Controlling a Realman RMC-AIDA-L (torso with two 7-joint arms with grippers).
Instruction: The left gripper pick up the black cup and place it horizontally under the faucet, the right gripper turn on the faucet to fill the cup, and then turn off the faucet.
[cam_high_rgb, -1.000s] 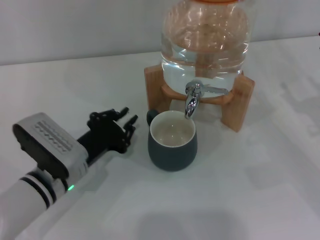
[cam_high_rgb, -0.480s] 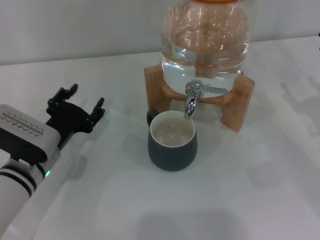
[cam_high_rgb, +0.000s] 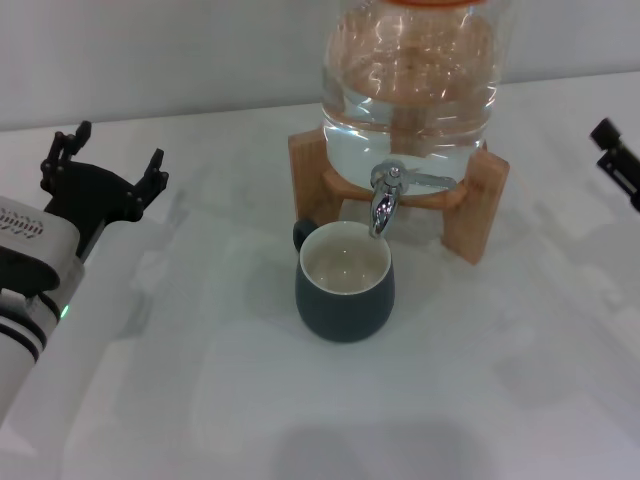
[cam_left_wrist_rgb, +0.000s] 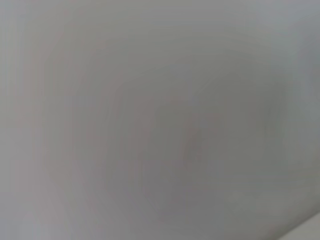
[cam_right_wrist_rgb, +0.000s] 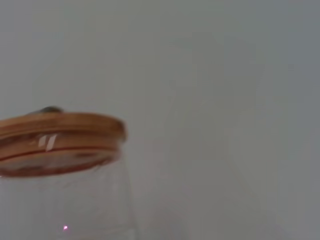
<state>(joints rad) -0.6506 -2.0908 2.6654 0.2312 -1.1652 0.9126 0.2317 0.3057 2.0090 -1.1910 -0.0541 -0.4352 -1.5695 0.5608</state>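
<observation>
- Cup (cam_high_rgb: 345, 283), black outside and cream inside, stood upright on the white table (cam_high_rgb: 450, 400) at the middle of the head view, mouth directly beneath the faucet (cam_high_rgb: 384, 205) spout, loop handle turned toward 10 o'clock.
- Looked empty inside; pale bottom visible, no stream seen from the spout.
- Clear jar (cam_high_rgb: 410, 85) at 12 o'clock held water, seated in a wooden stand (cam_high_rgb: 475, 205) whose legs flanked the faucet on both sides.
- Left gripper (cam_high_rgb: 103, 172) hung at 9 o'clock of the cup, well apart from it, fingers spread wide and holding nothing.
- Right gripper (cam_high_rgb: 620, 165) only poked in at the 3 o'clock edge of the head view, well apart from the faucet; fingers cut off, so cannot tell whether apart or together.
- Left wrist view gave only a blank grey-white surface, no object in it.
- Right wrist view alone showed the jar's wooden lid (cam_right_wrist_rgb: 60, 135) with clear glass below it, against a plain wall; head view cut that lid at its top edge.
- Bare tabletop lay all around the cup from 3 through 6 to 9 o'clock.
</observation>
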